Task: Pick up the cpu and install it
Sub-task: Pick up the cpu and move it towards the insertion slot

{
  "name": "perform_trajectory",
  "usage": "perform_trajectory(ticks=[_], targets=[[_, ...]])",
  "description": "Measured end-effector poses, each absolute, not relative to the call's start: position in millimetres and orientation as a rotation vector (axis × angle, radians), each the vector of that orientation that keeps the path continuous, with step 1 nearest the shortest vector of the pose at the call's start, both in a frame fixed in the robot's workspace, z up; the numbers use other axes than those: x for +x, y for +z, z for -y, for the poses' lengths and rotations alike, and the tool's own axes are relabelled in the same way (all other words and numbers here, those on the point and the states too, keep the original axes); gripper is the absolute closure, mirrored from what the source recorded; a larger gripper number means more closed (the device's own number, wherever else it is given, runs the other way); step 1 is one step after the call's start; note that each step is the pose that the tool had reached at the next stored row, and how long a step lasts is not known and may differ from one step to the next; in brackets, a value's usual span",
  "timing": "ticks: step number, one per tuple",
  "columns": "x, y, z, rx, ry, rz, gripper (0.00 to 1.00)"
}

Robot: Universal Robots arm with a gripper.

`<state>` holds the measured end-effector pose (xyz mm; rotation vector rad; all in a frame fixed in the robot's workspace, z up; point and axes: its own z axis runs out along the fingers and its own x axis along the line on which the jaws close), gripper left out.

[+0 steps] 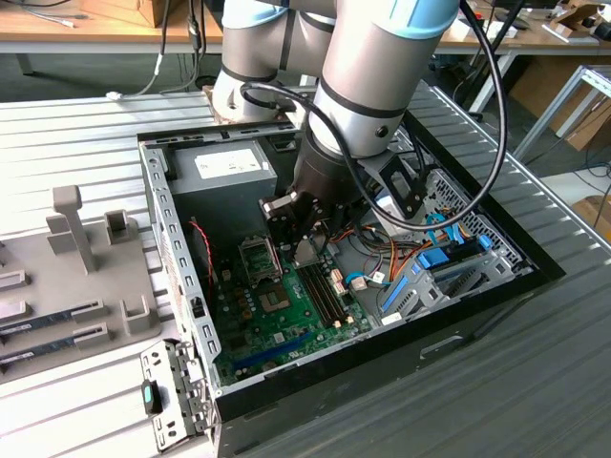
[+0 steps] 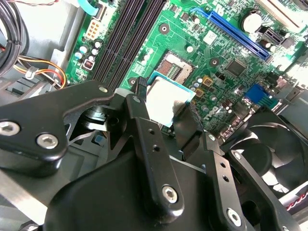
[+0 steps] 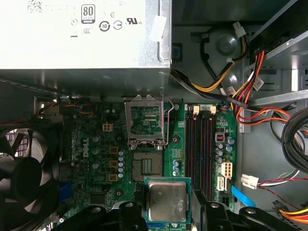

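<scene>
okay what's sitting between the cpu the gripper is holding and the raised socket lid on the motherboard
The open CPU socket, its contact field bare. In the first wrist view it lies on the motherboard between the cpu in the gripper and the raised socket lid.

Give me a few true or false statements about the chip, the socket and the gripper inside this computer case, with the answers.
1. The gripper holds the cpu between its jaws. True.
2. The cpu already sits in the socket. False: it is held clear of the socket, which is bare.
3. The socket's retention frame is flipped open. True.
4. The memory slots are filled with sticks. False: they look unfilled.
5. The case lies open with the motherboard exposed. True.
</scene>
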<state>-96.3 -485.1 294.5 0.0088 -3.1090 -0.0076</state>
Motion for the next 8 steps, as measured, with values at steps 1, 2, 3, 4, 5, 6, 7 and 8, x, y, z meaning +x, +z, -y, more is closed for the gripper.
perform_trajectory(ticks=[1, 2, 3, 4, 5, 6, 7, 8], targets=[[-96.3, 294.4, 485.1, 0.009, -0.008, 3.109, 0.53], [-96.3, 294.2, 485.1, 0.009, -0.008, 3.109, 0.53], [-96.3, 294.0, 485.1, 0.009, -0.008, 3.109, 0.53], [-96.3, 293.9, 485.1, 0.009, -0.008, 3.109, 0.53], [-96.3, 292.4, 485.2, 0.009, -0.008, 3.109, 0.53], [-96.3, 290.9, 485.2, 0.009, -0.008, 3.109, 0.53], [-96.3, 290.7, 485.2, 0.009, -0.008, 3.109, 0.53], [-96.3, 290.6, 485.2, 0.009, -0.008, 3.109, 0.53]])
